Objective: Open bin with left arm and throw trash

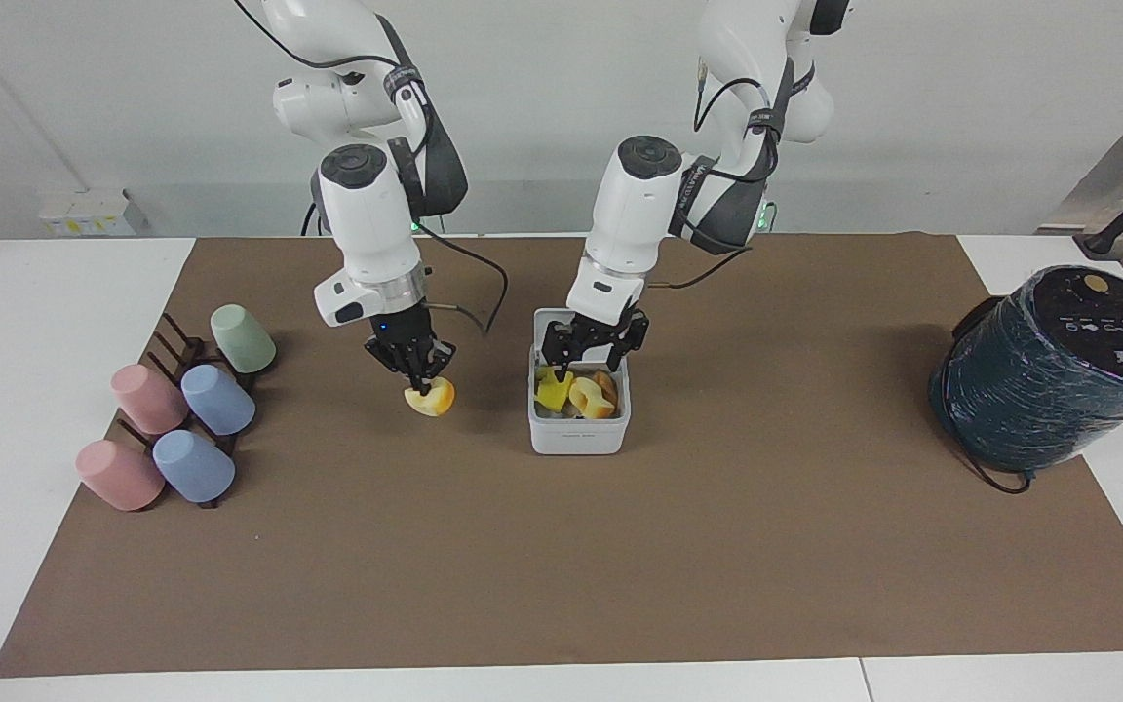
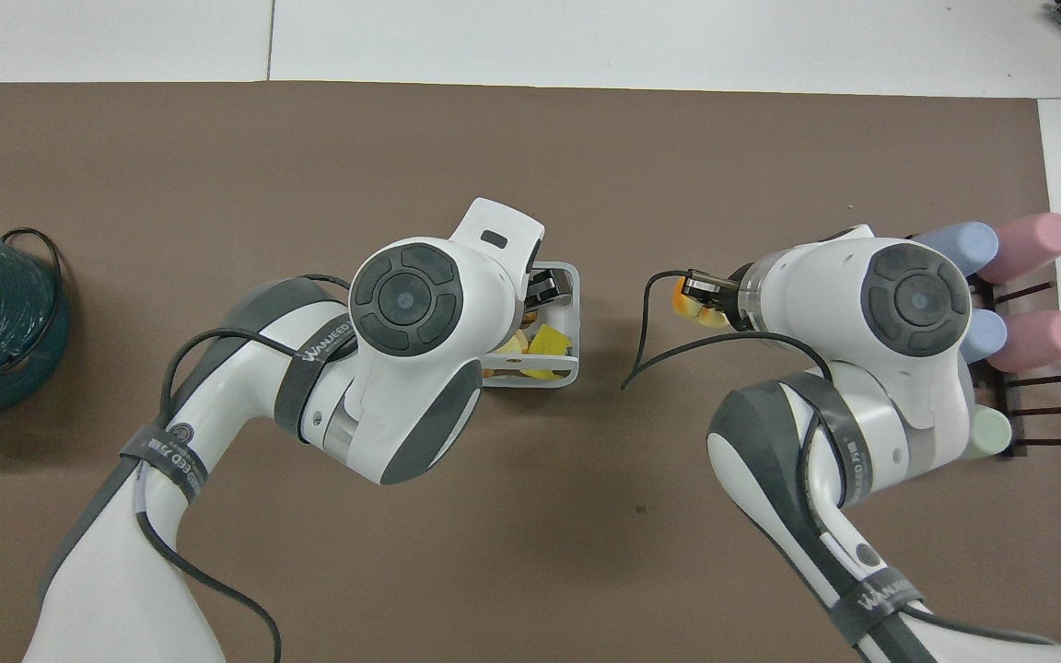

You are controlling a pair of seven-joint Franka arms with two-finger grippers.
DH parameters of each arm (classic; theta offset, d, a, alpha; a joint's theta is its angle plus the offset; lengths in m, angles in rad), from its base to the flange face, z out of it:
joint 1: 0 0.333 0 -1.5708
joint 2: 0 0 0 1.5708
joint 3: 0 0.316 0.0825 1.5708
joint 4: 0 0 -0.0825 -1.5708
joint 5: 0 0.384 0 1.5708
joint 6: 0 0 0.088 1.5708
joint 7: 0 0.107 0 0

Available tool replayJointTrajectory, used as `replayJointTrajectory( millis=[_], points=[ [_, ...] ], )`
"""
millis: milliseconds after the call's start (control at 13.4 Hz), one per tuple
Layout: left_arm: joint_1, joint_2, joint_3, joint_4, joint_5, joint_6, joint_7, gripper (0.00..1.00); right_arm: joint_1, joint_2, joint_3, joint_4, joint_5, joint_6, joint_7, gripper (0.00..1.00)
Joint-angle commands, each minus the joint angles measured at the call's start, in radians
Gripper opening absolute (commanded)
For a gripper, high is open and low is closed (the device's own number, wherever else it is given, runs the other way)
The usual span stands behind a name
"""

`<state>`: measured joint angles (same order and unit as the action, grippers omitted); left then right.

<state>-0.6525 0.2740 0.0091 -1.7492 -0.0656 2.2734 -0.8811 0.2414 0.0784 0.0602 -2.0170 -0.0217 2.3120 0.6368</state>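
Scene: bin (image 1: 578, 436) mid-worktop, lid open, scraps (image 1: 581, 395) inside | Left tool (image 1: 593, 343) spread over bin, nothing held | Right tool (image 1: 418, 368) pinching chunk (image 1: 431, 398), raised beside bin | Step: dumping trash | Next: chunk to be carried over bin and released.

Bright, even light from above in both views, no dim corners. Shadows soft and short: my arms drop faint blurred patches on the brown mat (image 1: 561, 565), and the dark wrapped cylinder (image 1: 1049, 366) darkens the mat beside it. Mild glare on my white arm shells (image 2: 420, 295) and on the cylinder's film. Both views sharp, no motion blur. Straight mat edges show no visible distortion at the borders.
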Motion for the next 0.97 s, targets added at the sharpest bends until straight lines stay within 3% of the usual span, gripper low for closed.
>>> replayJointTrajectory(
  millis=[0, 298, 596, 894],
  points=[
    [0.002, -0.03, 0.025, 0.028, 0.012, -0.061, -0.007, 1.0, -0.001, -0.008, 0.016, 0.032, 0.014, -0.028, 0.015, 0.0],
    [0.14, -0.036, 0.032, 0.132, 0.021, -0.274, 0.115, 0.99, 0.062, 0.024, 0.03, 0.047, 0.02, 0.047, 0.121, 0.0],
    [0.321, -0.085, 0.031, 0.143, 0.021, -0.403, 0.385, 0.99, 0.176, 0.102, 0.032, 0.09, 0.059, 0.131, 0.292, 0.0],
    [0.474, -0.157, 0.032, 0.142, 0.023, -0.497, 0.702, 1.0, 0.213, 0.15, 0.032, 0.095, 0.06, 0.202, 0.311, 0.02]
  ],
)
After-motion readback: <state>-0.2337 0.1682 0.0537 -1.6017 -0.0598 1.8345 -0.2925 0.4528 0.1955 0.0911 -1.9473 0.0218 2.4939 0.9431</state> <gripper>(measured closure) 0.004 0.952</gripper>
